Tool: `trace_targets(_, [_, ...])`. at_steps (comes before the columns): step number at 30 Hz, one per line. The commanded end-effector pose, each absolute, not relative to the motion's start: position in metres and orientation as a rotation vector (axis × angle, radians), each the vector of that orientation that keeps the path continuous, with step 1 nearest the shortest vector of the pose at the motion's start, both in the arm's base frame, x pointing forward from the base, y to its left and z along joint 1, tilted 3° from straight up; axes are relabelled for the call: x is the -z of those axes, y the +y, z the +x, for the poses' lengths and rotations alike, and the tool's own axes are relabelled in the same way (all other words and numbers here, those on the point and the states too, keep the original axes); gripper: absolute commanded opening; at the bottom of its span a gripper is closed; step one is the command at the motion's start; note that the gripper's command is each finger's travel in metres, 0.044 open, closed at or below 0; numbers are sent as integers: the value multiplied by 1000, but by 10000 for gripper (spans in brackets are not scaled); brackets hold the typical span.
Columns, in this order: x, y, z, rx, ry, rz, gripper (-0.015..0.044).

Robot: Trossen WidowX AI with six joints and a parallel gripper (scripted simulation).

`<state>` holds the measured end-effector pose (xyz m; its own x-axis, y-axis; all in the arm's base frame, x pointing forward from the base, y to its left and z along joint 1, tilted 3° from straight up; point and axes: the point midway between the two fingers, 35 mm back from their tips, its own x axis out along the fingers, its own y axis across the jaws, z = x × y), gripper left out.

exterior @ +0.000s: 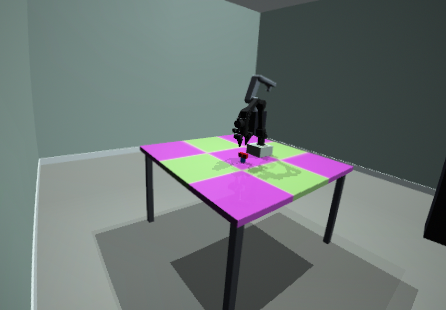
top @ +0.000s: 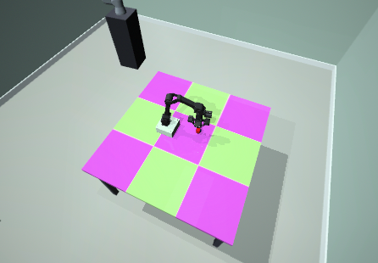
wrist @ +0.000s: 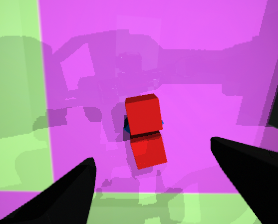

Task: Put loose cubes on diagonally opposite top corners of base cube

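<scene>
Two red cubes show in the wrist view, the upper one (wrist: 144, 116) and the lower one (wrist: 149, 151), end to end with a narrow dark gap between them. Small blue corners of the base cube (wrist: 127, 126) (exterior: 243, 161) show at the sides beneath them. In the exterior view the red cubes (exterior: 243, 155) sit on top of the narrower blue base. The lower cube looks slightly smaller and turned a little; whether it is level I cannot tell. My gripper (top: 197, 125) (exterior: 243, 143) (wrist: 152, 153) is open and empty above the cubes, its fingers spread on either side.
The arm's white mounting block (top: 168, 127) (exterior: 260, 150) stands on the checkered table (top: 178, 180) (exterior: 240, 199), close to the cubes. A black pedestal (top: 126, 40) with a grey arm-like shape stands beyond the table. The arm's shadow falls around the cubes.
</scene>
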<state>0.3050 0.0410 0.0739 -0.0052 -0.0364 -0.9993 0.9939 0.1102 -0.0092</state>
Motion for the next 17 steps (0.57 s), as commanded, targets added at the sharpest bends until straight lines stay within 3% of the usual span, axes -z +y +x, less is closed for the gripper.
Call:
trace_targets(1, [-73, 85, 300, 1139, 1249, 1090, 400])
trace_targets(8, [-73, 175, 267, 1137, 1258, 1095, 400])
trace_targets(17, [-73, 178, 266, 1137, 1259, 1095, 400])
